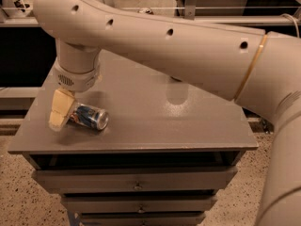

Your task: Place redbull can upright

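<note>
The redbull can (90, 117) lies on its side near the front left of the grey table top (155, 126). It is blue and silver, and its silver top points to the right and front. My gripper (61, 116) hangs from the wrist (75, 74) and sits low at the can's left end, against it or just beside it. The can's left end is partly hidden behind the gripper.
My large arm (178, 51) crosses the whole back of the table and hides what stands there. The table's front edge (131, 149) is close below the can, and the left edge is near the gripper. Drawers (136, 185) sit under the top.
</note>
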Robot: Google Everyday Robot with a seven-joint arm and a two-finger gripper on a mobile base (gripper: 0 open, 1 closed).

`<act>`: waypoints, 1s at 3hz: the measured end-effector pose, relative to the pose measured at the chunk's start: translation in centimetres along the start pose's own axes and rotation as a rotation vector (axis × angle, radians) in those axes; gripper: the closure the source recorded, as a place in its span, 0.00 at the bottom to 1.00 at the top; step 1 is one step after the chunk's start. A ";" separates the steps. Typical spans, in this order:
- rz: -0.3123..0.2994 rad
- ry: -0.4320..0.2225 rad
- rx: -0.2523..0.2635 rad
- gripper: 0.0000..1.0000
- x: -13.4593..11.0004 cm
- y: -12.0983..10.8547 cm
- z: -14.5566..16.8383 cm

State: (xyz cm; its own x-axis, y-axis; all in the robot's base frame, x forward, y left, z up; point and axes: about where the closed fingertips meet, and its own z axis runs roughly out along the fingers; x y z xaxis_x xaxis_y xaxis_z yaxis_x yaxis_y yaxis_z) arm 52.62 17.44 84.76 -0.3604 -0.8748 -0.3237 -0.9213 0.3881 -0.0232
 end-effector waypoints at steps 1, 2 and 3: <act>-0.003 0.030 0.008 0.17 -0.2 0.4 1.2; -0.002 0.050 0.018 0.41 -0.4 0.5 1.9; 0.003 0.046 0.040 0.62 -0.9 -0.2 1.6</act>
State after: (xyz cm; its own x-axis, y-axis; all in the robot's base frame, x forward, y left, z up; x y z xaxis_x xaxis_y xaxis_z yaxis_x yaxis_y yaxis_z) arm 53.35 18.65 83.56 -0.3700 -0.8860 -0.2796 -0.9141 0.4009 -0.0609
